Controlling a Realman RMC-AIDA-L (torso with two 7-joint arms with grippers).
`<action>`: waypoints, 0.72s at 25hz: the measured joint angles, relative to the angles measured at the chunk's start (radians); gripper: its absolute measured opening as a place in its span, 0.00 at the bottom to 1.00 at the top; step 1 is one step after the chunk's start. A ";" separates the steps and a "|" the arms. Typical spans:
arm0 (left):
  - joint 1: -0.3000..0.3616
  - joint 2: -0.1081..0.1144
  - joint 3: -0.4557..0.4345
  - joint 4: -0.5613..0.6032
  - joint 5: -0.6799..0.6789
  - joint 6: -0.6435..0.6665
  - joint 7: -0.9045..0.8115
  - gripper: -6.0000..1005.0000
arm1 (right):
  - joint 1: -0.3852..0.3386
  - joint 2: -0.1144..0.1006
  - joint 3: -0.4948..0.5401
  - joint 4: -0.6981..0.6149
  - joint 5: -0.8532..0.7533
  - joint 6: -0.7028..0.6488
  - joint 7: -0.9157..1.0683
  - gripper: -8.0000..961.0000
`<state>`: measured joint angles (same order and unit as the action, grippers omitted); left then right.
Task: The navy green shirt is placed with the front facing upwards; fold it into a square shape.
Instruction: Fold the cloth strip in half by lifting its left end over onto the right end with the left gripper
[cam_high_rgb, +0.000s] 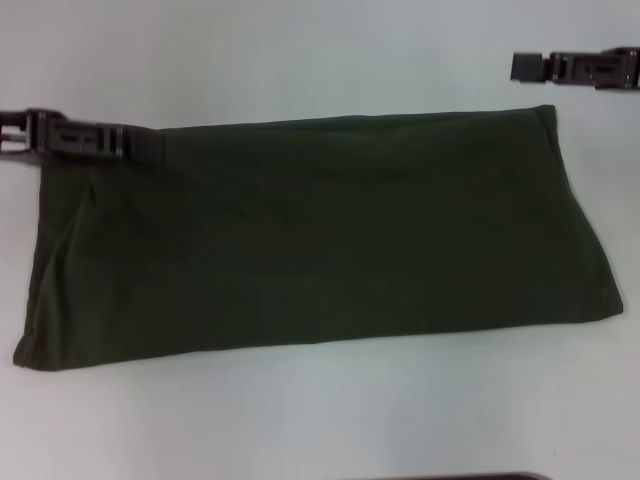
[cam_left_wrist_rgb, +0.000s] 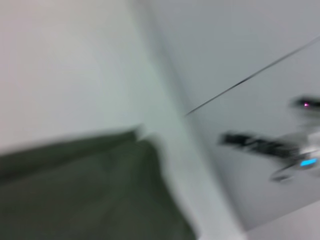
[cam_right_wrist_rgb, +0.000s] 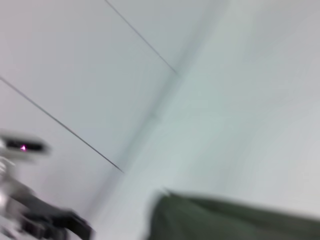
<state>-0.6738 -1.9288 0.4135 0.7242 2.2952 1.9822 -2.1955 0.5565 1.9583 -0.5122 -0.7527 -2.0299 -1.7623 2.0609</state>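
The navy green shirt (cam_high_rgb: 320, 235) lies flat on the white table as a long folded band running left to right, with no print showing. My left gripper (cam_high_rgb: 150, 145) reaches in from the left and moves high above the shirt's far left corner. My right gripper (cam_high_rgb: 518, 66) hovers over bare table just beyond the far right corner, apart from the cloth. A corner of the shirt (cam_left_wrist_rgb: 90, 190) appears in the left wrist view, with the right gripper (cam_left_wrist_rgb: 260, 145) farther off. The right wrist view catches a shirt (cam_right_wrist_rgb: 235, 220) edge and the left gripper (cam_right_wrist_rgb: 50, 222) in the distance.
White table (cam_high_rgb: 300, 60) surrounds the shirt on all sides. A dark edge (cam_high_rgb: 460, 477) shows at the very front of the head view. Thin dark seam lines (cam_right_wrist_rgb: 140, 35) cross the pale surface beyond the table.
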 joint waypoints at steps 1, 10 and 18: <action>0.013 -0.004 -0.007 -0.019 -0.032 0.002 0.043 0.50 | -0.002 -0.004 -0.001 0.036 0.031 0.010 -0.026 0.72; 0.102 -0.050 0.033 -0.005 -0.144 -0.046 0.224 0.52 | 0.001 0.001 -0.039 0.081 0.009 0.032 -0.135 0.71; 0.100 -0.042 0.085 -0.010 -0.142 -0.084 0.123 0.59 | 0.019 0.000 -0.062 0.093 -0.063 0.077 -0.072 0.64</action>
<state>-0.5739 -1.9709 0.4982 0.7146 2.1527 1.8982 -2.0727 0.5756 1.9578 -0.5746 -0.6600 -2.0926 -1.6852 1.9889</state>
